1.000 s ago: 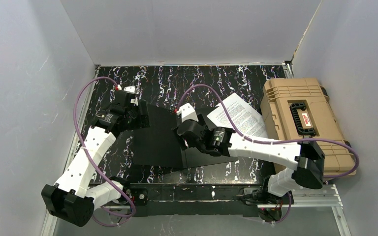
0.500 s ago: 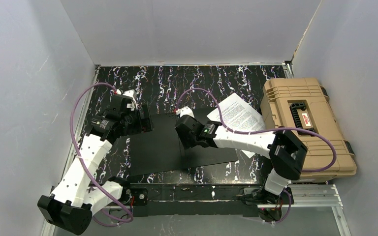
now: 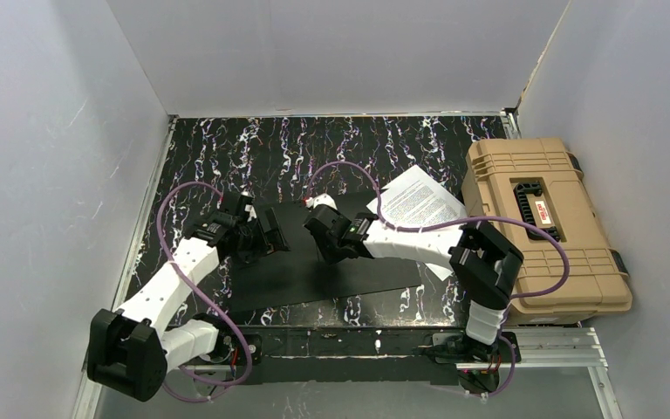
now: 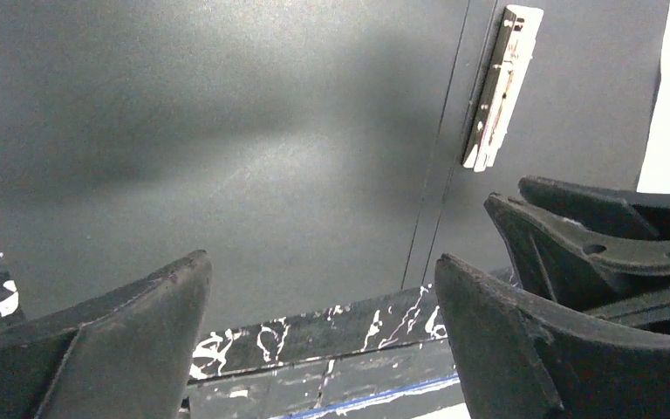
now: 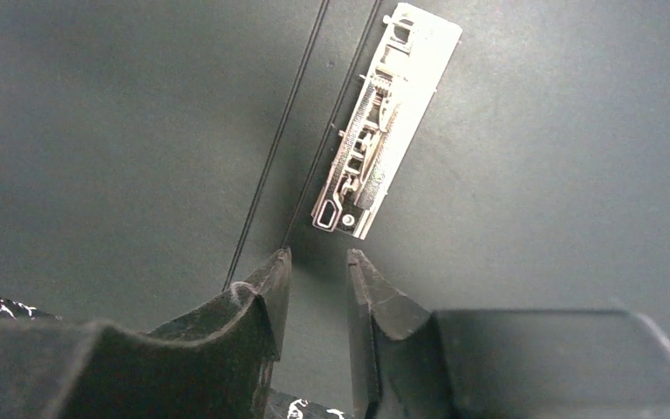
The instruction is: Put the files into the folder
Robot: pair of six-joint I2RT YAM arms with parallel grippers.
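1. The folder [image 3: 297,272] lies open and flat on the surface [image 3: 314,144], right under both pincers. Its black inside faces up.
2. The metal clip [image 5: 384,122] in the middle of the folder sits just ahead of the right pincer [image 5: 317,255]. No paper is under it.
3. The files [image 3: 423,205] are not in the folder yet. The white printed sheets lie off to the right of the right pincer, near it, between the folder and the tan case [image 3: 497,175]. One corner of the paper seems to touch or overlap the folder's edge, but I cannot tell for sure.
4. The left pincer [image 4: 321,260] hangs over the left half of the folder. Its jaws are spread wide and it grips nothing.
5. The right pincer has its jaws close together with a thin gap between them. Nothing is caught in that gap.
6. So I think the opening part is done. What is left is the main job: pick up the sheets, lay them inside the folder, and maybe close the cover.
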